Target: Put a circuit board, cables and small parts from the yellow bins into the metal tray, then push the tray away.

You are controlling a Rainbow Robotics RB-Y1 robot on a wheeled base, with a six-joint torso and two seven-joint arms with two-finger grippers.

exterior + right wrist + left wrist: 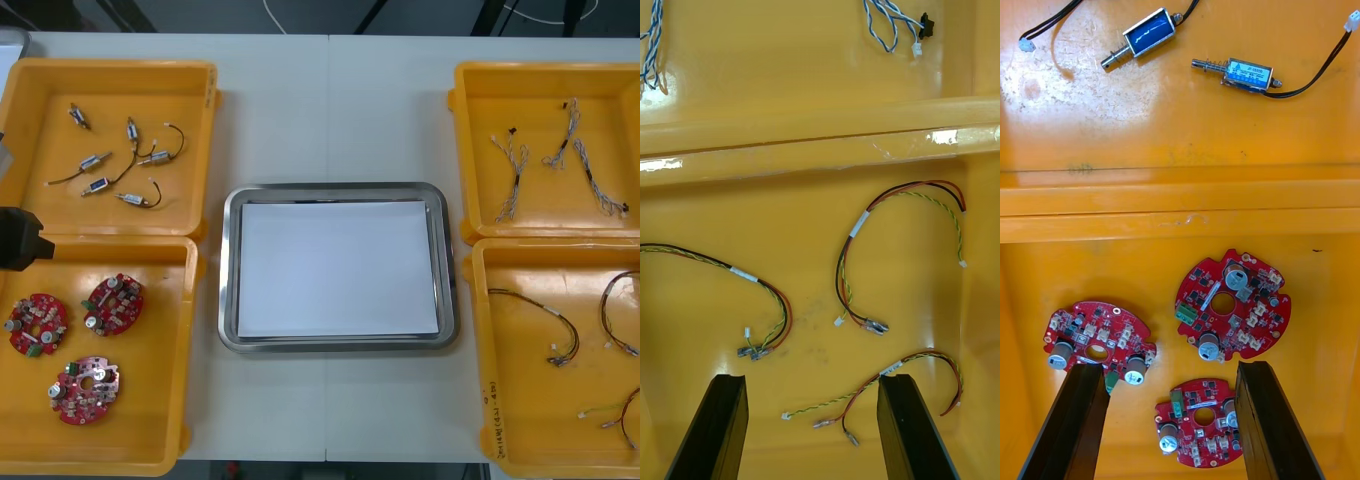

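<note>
Circuit boards (85, 390), three round red ones, lie flat in the near yellow bin (160, 440) on the robot's left. The left hand (1171, 367) hovers over them, fingers apart, with one board (1201, 424) between them. They look light and stiff but studded with delicate parts, so a pinch across the bare rim seems safest. The right hand (811, 379), also spread, hangs over limp red and yellow cables (902, 202) in the right near bin (685, 300); these should lift easily mid-run. The tray (335, 193), mid-surface (330, 100), holds none yet.
</note>
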